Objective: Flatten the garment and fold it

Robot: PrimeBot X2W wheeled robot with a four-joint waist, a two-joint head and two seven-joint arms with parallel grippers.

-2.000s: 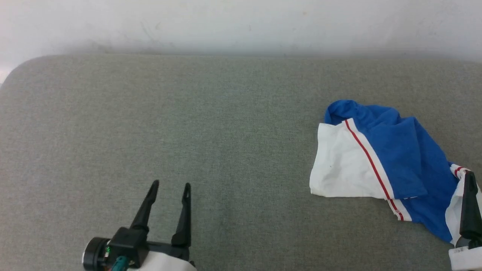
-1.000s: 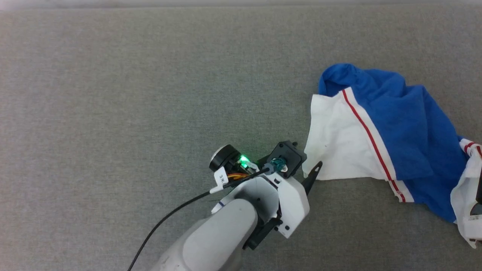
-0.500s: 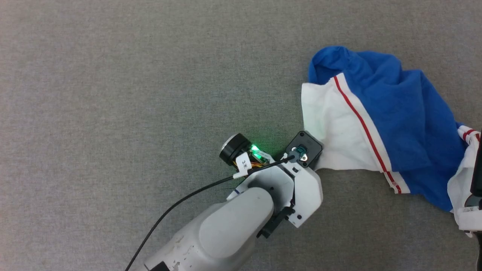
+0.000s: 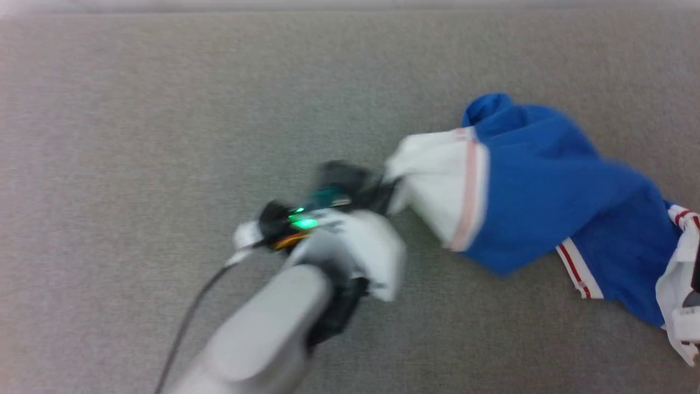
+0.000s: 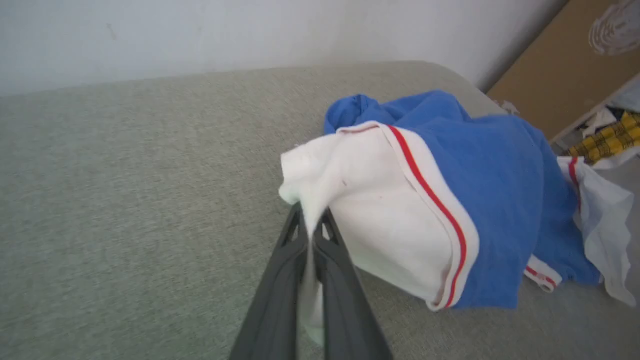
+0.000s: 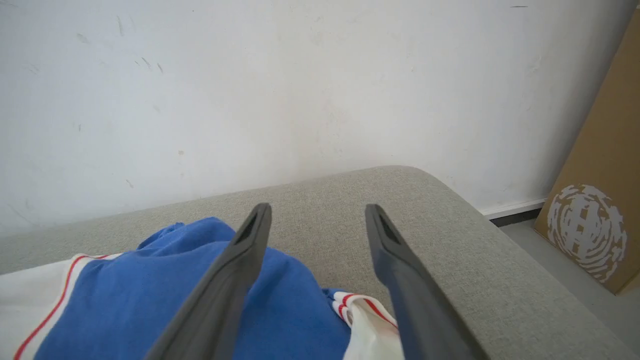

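Head view, garment: the garment (image 4: 547,186) lies crumpled on the grey surface (image 4: 164,109). Its white sleeve (image 4: 437,180) is gathered into a peak, and half a second ago that sleeve lay flat.
Head view, left tool: the left tool (image 4: 385,189), blurred, is at the sleeve's tip on the garment's left end. A second ago it stood open just short of the garment.
Left wrist view, left tool: its fingers are closed tight, with white sleeve cloth pinched between them.
Right wrist view, right tool: the right tool (image 6: 317,215) is spread wide and holds nothing, poised over the garment's blue body and red-striped trim.
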